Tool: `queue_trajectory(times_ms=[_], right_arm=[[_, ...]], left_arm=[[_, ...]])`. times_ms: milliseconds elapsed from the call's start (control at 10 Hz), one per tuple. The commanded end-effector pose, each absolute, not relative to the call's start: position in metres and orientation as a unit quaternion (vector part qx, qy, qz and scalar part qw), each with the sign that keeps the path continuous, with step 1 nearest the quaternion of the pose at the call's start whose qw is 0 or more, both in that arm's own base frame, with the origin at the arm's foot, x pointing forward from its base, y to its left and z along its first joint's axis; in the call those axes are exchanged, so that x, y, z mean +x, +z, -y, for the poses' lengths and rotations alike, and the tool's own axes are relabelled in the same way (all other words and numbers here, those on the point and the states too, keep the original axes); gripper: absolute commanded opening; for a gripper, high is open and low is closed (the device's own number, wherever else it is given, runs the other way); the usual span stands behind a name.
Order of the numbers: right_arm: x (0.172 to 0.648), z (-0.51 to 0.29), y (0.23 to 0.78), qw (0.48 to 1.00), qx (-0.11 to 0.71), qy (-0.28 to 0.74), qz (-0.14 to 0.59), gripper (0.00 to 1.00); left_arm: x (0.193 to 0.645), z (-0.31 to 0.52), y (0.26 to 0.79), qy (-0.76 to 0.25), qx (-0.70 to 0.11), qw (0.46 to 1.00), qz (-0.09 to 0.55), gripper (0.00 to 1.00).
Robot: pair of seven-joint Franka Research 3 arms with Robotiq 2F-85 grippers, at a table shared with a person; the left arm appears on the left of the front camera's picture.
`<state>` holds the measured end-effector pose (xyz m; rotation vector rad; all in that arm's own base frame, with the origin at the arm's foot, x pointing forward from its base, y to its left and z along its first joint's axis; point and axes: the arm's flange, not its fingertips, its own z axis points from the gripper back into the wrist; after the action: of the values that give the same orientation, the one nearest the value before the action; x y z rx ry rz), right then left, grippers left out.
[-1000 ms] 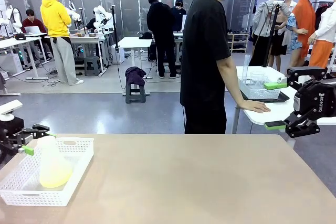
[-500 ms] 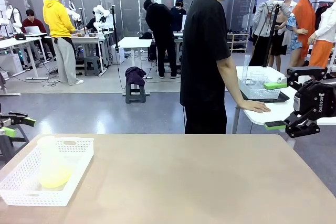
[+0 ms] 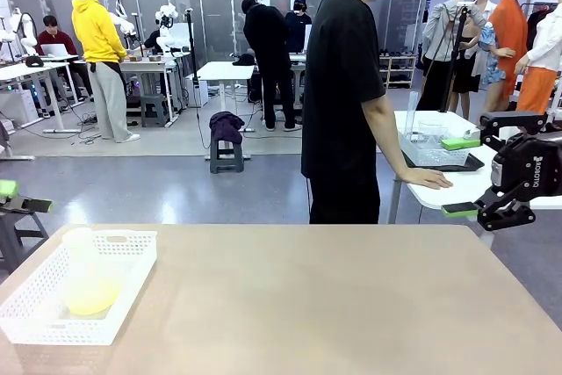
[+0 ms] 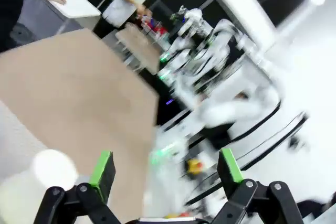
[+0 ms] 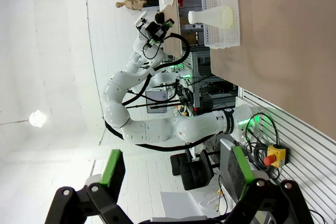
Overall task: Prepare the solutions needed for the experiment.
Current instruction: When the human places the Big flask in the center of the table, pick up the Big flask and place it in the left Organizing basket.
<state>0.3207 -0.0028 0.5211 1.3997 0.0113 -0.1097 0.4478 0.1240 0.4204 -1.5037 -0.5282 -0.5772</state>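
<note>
Left tool hangs off the counter's 9 o'clock edge, spread wide, holding nothing. Right tool hovers at 3 o'clock, equally spread, nothing gripped. Pale yellow solution sits in the whitish conical flask, inside the white plastic basket.

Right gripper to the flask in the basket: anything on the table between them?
No. Front view: bare tabletop between the right gripper and the flask in its white basket.

Large workshop hall with a glossy grey floor, glass-panelled partition wall at the back, white work desks on thin legs, a small dark step stool, a white side table at right, broad tan matte tabletop in front, even overhead light
</note>
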Motion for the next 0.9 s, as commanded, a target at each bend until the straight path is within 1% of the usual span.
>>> queue_trajectory(times_ms=[0,200,300,800], right_arm=[[0.321,0.003,0.523,0.760,0.649,-0.045,-0.002,1.00],[0.321,0.003,0.523,0.760,0.649,-0.045,-0.002,1.00],[0.321,0.003,0.523,0.760,0.649,-0.045,-0.002,1.00],[0.321,0.003,0.523,0.760,0.649,-0.045,-0.002,1.00]], left_arm=[[0.451,-0.129,0.434,-0.124,-0.687,0.666,0.265,1.00],[0.452,-0.141,0.433,-0.079,-0.703,0.667,0.234,1.00],[0.449,-0.135,0.424,-0.142,-0.703,0.659,0.226,1.00],[0.449,-0.135,0.424,-0.142,-0.703,0.659,0.226,1.00]])
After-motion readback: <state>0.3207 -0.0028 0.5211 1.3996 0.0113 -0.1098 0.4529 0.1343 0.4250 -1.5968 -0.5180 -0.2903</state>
